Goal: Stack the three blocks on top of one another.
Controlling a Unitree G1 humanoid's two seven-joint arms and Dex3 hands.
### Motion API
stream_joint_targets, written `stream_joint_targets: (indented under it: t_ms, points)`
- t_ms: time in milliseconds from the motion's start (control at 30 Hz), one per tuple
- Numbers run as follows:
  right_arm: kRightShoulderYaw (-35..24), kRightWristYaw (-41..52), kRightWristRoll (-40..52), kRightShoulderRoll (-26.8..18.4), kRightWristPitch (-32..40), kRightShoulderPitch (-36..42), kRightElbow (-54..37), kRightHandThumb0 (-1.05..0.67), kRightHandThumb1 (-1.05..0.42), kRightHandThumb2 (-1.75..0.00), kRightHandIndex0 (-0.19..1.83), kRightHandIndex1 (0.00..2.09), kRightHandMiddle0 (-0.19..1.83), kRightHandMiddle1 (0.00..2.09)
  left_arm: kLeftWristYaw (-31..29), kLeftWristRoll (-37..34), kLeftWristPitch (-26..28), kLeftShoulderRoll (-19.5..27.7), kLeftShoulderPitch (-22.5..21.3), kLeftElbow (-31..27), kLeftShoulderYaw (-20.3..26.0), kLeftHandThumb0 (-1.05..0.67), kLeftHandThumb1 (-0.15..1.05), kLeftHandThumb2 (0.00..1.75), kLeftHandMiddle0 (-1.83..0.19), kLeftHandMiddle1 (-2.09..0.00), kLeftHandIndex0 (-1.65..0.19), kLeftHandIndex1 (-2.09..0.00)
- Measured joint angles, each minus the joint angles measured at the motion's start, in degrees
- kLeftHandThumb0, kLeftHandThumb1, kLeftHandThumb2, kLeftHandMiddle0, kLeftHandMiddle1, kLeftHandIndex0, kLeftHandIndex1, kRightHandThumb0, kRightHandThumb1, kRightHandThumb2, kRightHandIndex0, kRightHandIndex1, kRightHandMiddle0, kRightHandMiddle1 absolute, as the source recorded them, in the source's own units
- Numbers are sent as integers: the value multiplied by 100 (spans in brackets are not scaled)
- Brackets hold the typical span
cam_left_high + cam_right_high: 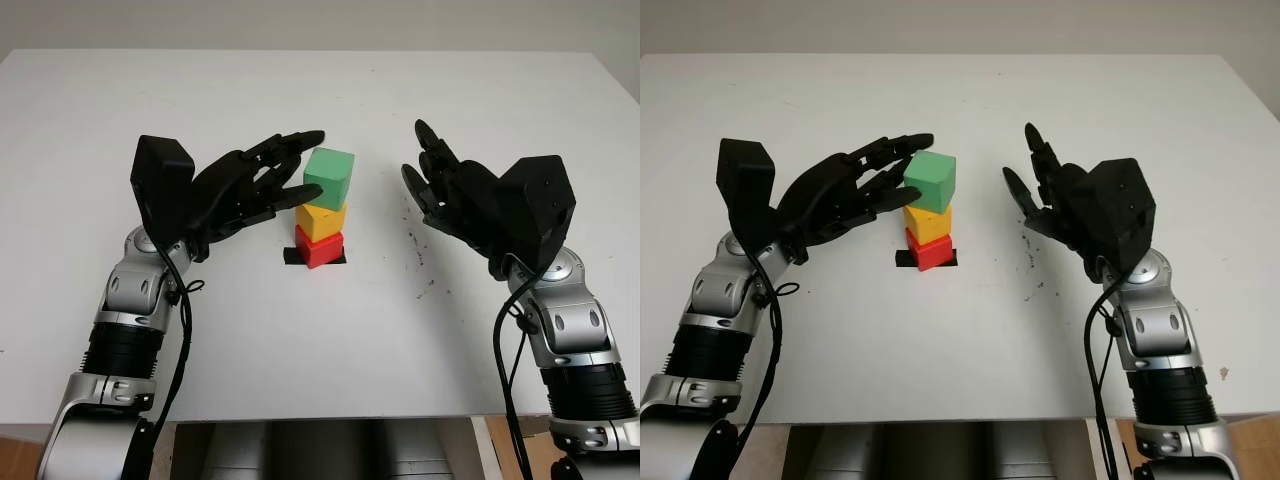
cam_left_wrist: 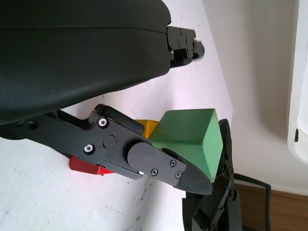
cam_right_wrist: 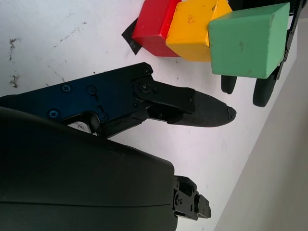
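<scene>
Stacked at the centre of the white surface [image 1: 480, 340]: red block [image 1: 319, 247] at the bottom on a small black marker patch [image 1: 291, 257], yellow block [image 1: 321, 219] on that, green block [image 1: 329, 177] on top. All three in one column, so the task looks essentially complete, judged from how they lie now. Green block turned a little off square and overhanging the yellow one toward 3 o'clock, seen best in the right wrist view; probably still steady, but a nudge could tip it.

Left hand [image 1: 245, 190] at 9 o'clock of the stack, level with the green block. Fingers [image 1: 290, 195] stretched toward that block, tips at or just short of its near face; contact cannot be told from the head views. In the left wrist view, one finger [image 2: 159, 163] crossing in front of the block's lower edge and another above it, so more a loose bracket than a firm pinch. Likely placed so to steady the top block or to let go without dragging it sideways.

Right hand [image 1: 455, 195] at 3 o'clock of the stack, apart from the blocks, holding nothing, palm turned toward the column. Fingers [image 1: 432, 150] extended toward 12 o'clock, clear of the green block. Probably kept there as a guard against a topple toward 3 o'clock.

Safest next move, as a judgement: straight sideways retreat of the left fingers, no lift.
</scene>
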Motion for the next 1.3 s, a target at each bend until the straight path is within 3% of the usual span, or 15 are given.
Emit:
stream_joint_targets:
  t_ms: [333,467,533,667,800,1000,1300]
  points:
    - [12,-2,-18,0,-7,-1,0,-72,-105,-61,-19,0,-19,0,-135,-30,-182,52,0,201,-52,-93,89,4,19,0,19,0]
    - [12,-3,-11,1,-7,-2,1,-71,-105,-61,-19,0,-19,0,-262,-241,-174,51,0,219,21,-101,94,7,19,0,19,0]
    - [7,3,45,9,-6,-2,1,-71,-105,-61,-19,0,-19,0,-147,-338,-260,39,75,114,138,-93,103,42,19,0,19,0]
    - [-94,5,235,93,-76,0,7,-67,-105,-66,-19,0,-19,0,550,-571,-328,-197,393,-452,542,-88,105,62,19,0,19,0]
    - [-227,-72,457,314,-341,-1,53,-65,-105,-69,-19,0,-19,0,985,-709,-554,-366,495,-633,855,-87,105,66,19,0,19,0]
    - [-323,-236,601,647,-810,-7,498,-78,-105,-71,-19,0,-19,0,1666,-494,-1050,-366,696,-631,1090,-86,105,67,19,0,19,0]
    - [-376,-384,667,843,-1212,-30,886,-83,-105,-71,-19,0,-19,0,1689,-200,-2139,-233,954,298,1118,-76,105,56,19,0,19,0]
